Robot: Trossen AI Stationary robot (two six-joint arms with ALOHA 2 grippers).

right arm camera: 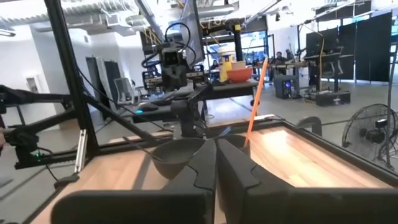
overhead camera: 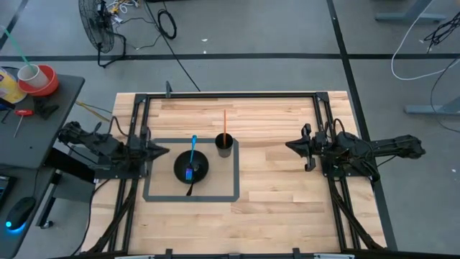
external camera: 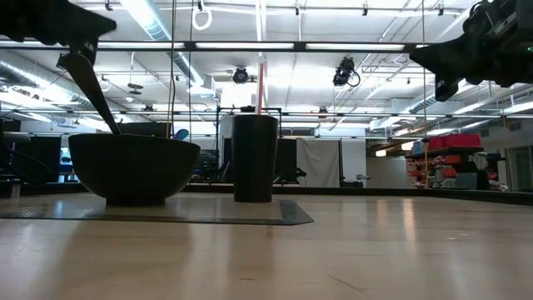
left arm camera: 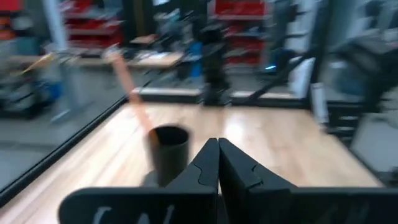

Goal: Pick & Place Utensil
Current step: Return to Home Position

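Utensils stowed; both arms drawn up at the table's sides.

High view: the black bowl (overhead camera: pixel 200 173) on the table mat (overhead camera: pixel 154 194) holds a blue-handled utensil (overhead camera: pixel 192 152) and a dark-handled one (overhead camera: pixel 190 190); which is the fork and which the spoon cannot be told. The black cup (overhead camera: pixel 224 142), just beside the bowl at the mat's corner, holds the straw (overhead camera: pixel 224 122). The left gripper (overhead camera: pixel 165 152) is near the mat's edge, the right gripper (overhead camera: pixel 289 147) well apart from it. Low view: bowl and cup stand apart, one handle leaning out of the bowl. Left wrist view: fingers pressed together, nothing between them. Right wrist view: likewise. Judgement: placing looks complete; only settling the arms at home appears left.
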